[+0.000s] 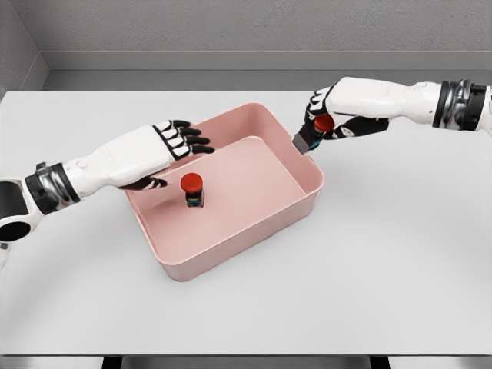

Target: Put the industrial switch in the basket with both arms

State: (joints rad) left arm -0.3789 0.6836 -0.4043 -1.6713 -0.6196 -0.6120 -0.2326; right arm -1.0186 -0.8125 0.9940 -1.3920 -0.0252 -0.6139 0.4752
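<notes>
A pink basket (304,201) sits in the middle of the white table. Inside it, toward the left wall, stands an industrial switch (192,189) with a red button on top and a dark body. My left hand (181,146) hovers over the basket's left rim just above that switch, fingers spread and holding nothing. My right hand (324,123) hangs over the basket's far right corner, fingers curled around a second switch (314,133) with a red button and a grey body, tilted.
The white table (400,261) stretches wide on the right and front of the basket. Its front edge runs along the bottom of the view. A grey wall stands behind the table.
</notes>
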